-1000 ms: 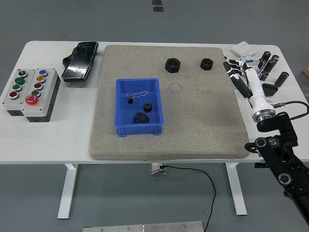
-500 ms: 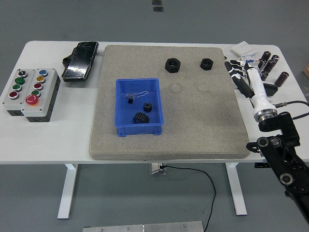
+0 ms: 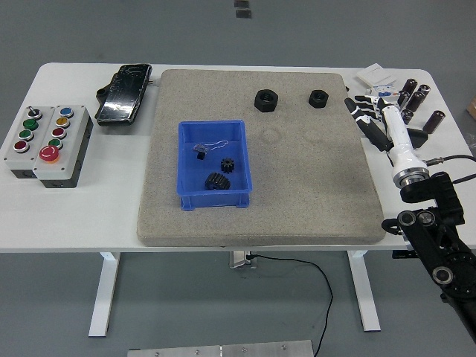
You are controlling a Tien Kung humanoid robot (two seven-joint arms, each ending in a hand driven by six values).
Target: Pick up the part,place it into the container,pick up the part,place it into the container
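Nearest, the blue container (image 3: pixel 214 165) already held two black gears and a small piece. At three o'clock of it the right hand (image 3: pixel 370 119) hovered at the mat's (image 3: pixel 312 193) edge, fingers relaxed, holding nothing. Farther off, at one o'clock, the two black nuts (image 3: pixel 265 100) lay unpicked, path clear. The button box (image 3: pixel 46 145) sat far left.

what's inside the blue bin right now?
The blue bin holds two black gears, a larger one and a smaller one, plus a small dark part with a thin wire loop. Nothing covers them.
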